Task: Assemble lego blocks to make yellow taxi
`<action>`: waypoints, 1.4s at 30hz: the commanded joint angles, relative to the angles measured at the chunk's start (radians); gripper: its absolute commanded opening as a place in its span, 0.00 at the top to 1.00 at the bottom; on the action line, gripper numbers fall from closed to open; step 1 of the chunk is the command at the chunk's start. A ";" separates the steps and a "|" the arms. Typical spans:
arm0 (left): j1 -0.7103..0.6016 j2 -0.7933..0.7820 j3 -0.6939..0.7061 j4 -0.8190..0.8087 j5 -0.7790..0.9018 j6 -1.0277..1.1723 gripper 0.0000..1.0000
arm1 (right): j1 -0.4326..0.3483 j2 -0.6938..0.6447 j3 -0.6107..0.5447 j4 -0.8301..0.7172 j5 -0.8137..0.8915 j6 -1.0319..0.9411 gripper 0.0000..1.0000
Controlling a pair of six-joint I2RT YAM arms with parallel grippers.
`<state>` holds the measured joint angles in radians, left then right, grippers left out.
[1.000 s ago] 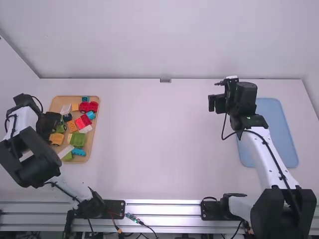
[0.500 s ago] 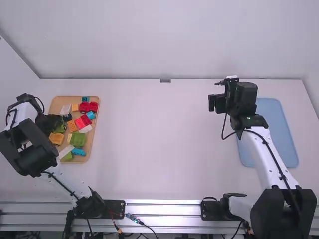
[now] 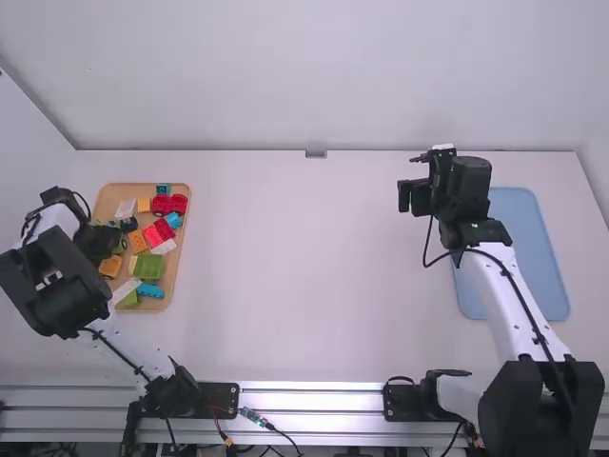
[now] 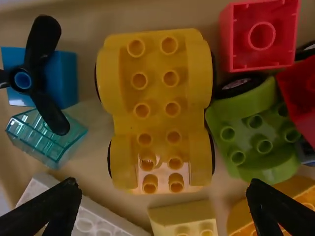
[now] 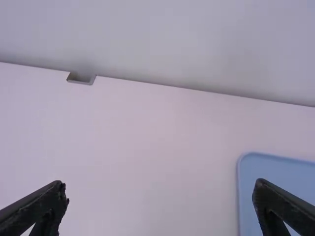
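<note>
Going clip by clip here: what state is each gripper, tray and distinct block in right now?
Left gripper: open, over the wooden tray.
Right gripper: open.
Wooden tray: loaded with blocks.
Yellow car base: studs up.
Green car base: studs up.
Red block: hollow underside showing.
Blue block: black propeller fitted.
Blue tray: flat on the table.

Bright, diffuse light covered the flat white table (image 3: 314, 276); near the left claw (image 3: 100, 243), highlights glinted on the translucent teal block (image 4: 42, 142).
</note>
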<state>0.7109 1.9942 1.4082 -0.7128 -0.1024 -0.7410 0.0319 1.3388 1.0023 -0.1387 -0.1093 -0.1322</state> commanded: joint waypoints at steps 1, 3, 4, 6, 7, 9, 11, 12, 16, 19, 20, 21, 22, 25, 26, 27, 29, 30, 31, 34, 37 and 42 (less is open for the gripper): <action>0.011 0.008 -0.013 0.002 -0.016 0.004 0.09 | 0.002 0.007 0.033 0.000 -0.002 0.005 0.01; 0.007 0.008 -0.019 0.015 -0.016 0.004 0.07 | 0.002 0.007 0.032 0.000 -0.002 0.005 0.01; 0.007 0.008 -0.021 0.016 -0.019 0.003 0.07 | 0.002 0.007 0.033 0.000 -0.002 0.005 0.01; 0.011 0.008 -0.026 0.027 -0.023 0.006 0.07 | 0.002 0.007 0.033 0.000 -0.002 0.005 0.01; 0.011 0.008 -0.029 0.037 -0.021 0.020 0.06 | 0.002 0.007 0.032 0.000 -0.002 0.005 0.00; 0.010 0.008 -0.038 0.055 -0.023 0.026 0.04 | 0.002 0.007 0.032 0.000 -0.002 0.005 0.01; 0.009 0.008 -0.050 0.069 -0.018 0.027 0.04 | 0.002 0.007 0.032 0.000 -0.002 0.005 0.01; 0.009 0.009 -0.054 0.072 -0.018 0.027 0.05 | 0.002 0.007 0.033 0.000 -0.002 0.005 0.01; 0.009 0.012 -0.073 0.090 -0.020 0.026 0.07 | 0.002 0.007 0.032 0.000 -0.002 0.005 0.01; 0.009 0.013 -0.073 0.089 -0.023 0.027 0.16 | 0.002 0.007 0.032 0.000 -0.002 0.005 0.01; 0.009 0.013 -0.073 0.090 -0.023 0.027 0.20 | 0.002 0.007 0.032 0.000 -0.002 0.005 0.01; 0.009 0.013 -0.073 0.091 -0.023 0.027 0.20 | 0.002 0.007 0.032 0.000 -0.002 0.005 0.01; 0.009 0.013 -0.073 0.094 -0.023 0.026 0.20 | 0.002 0.007 0.032 0.000 -0.002 0.005 0.01; 0.009 0.014 -0.073 0.097 -0.031 0.026 0.20 | 0.002 0.007 0.032 0.000 -0.002 0.005 0.01; 0.009 0.014 -0.073 0.095 -0.039 0.026 0.18 | 0.002 0.007 0.032 0.000 -0.002 0.005 0.01; 0.009 0.014 -0.073 0.090 -0.047 0.026 0.16 | 0.002 0.007 0.032 0.001 -0.002 0.005 0.01; 0.009 0.014 -0.074 0.086 -0.049 0.026 0.16 | 0.003 0.007 0.032 0.001 -0.002 0.005 0.01; 0.009 0.014 -0.074 0.086 -0.049 0.026 0.16 | 0.002 0.007 0.032 0.001 -0.002 0.005 0.01; 0.009 0.014 -0.074 0.087 -0.050 0.027 0.16 | 0.002 0.007 0.032 0.001 -0.002 0.005 0.01; 0.009 0.018 -0.074 0.095 -0.056 0.026 0.16 | 0.002 0.007 0.032 0.001 -0.002 0.005 0.01; 0.009 0.029 -0.074 0.094 -0.056 0.027 0.17 | 0.002 0.007 0.032 0.000 -0.002 0.005 0.01; 0.009 0.034 -0.074 0.095 -0.046 0.026 0.20 | 0.003 0.007 0.032 0.001 -0.002 0.005 0.01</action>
<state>0.7109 1.9972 1.3453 -0.6140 -0.1429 -0.7216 0.0319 1.3388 1.0023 -0.1387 -0.1101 -0.1329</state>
